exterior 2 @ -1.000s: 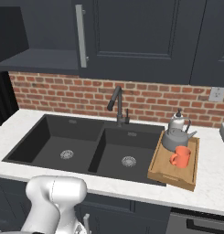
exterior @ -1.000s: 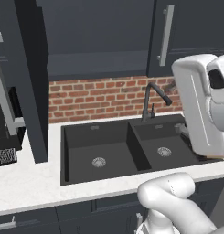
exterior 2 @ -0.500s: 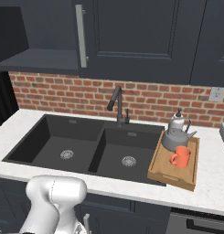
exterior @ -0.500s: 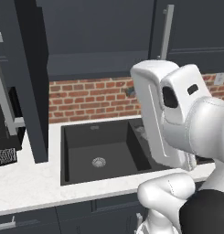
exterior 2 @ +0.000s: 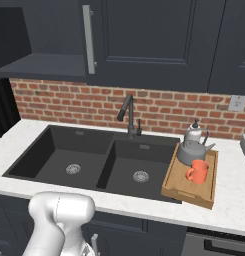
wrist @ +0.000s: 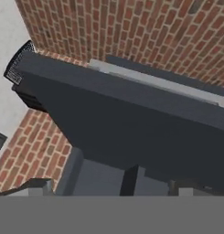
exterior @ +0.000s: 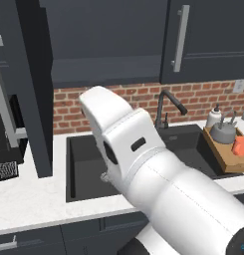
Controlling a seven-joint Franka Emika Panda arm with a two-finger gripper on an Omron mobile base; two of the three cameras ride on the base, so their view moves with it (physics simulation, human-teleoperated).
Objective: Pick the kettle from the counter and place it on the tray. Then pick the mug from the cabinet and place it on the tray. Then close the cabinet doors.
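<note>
**Kettle and mug on tray; one cabinet door open**

Arm fills the near-right of the left base view, bulky white links rising over the front edge of the counter; base of it also at the near-left in the right base view. Gripper itself: fingertips not clear in the hand view, just dark shapes low in the frame, so jaws read as spread wide, nothing between them. Hand cam looks up at a dark door edge and brick wall.

Counter: white stone, dark double sink set in its middle, black faucet at the sink's back edge.

Tray sits on the counter just right of the sink, touching or nearly touching the sink's right rim. Mug stands upright on the tray, twd its near half, handle pointing left. Kettle upright at the tray's far end, just behind the mug, spout to the right. Behind the kettle, a whitish soap bottle near the counter's back edge.

Brick backsplash along the back.

Above: cabinet w/ left side open, shelf inside dark and bare as far as seen. Left door swung out twd the cam, edge-on in the left base view. Right door closed, silver bar handle vertical at its left edge.
</note>
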